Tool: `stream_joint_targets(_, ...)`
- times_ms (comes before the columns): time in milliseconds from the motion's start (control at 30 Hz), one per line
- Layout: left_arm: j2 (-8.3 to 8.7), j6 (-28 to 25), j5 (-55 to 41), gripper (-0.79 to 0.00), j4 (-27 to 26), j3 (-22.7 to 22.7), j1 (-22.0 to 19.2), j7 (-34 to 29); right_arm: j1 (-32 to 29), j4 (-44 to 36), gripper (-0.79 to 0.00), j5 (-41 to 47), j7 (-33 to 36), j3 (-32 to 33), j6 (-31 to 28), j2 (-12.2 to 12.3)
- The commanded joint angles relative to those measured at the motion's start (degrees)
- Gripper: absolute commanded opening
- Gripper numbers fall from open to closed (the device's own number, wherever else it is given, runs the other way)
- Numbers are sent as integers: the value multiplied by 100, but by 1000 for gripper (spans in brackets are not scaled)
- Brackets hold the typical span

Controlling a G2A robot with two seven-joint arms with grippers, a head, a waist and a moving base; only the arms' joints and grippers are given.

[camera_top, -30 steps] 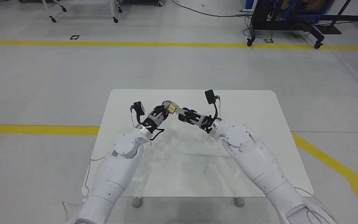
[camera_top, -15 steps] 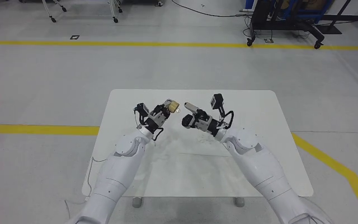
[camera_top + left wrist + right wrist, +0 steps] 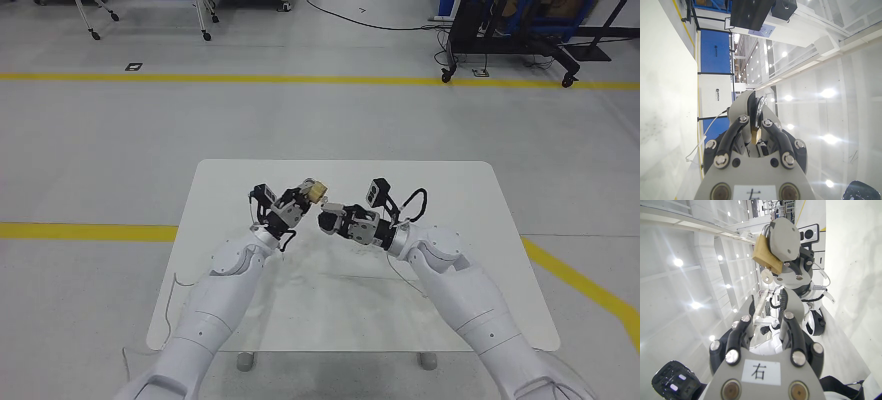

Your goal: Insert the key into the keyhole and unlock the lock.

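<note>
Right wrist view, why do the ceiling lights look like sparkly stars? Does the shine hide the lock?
Right wrist view: the ceiling lights flare into streaks, but the glare falls away from the brass lock and the key, so it covers neither. Left wrist view: the same streaky flares around the lights. Top view: even light, no glare on the table.

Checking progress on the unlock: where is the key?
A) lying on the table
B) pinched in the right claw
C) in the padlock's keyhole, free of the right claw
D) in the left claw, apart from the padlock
C: the key sticks out of the padlock held in the left claw, and the right claw is open, short of it.
</note>
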Motion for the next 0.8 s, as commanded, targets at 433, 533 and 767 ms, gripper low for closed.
stream_joint_targets(433,12,-69,272,-785,54,-34,-50,-183,92,90,-643,-186,-98,47,-44,8)
stream_joint_targets(533,13,-69,332,-785,35,-26,-45,-212,103,108,-634,-202,-113,53,-46,8)
stream_joint_targets(767,13,-82,428,-785,-61,-25,20,-165,149,214,-625,-162,-137,24,-25,-9)
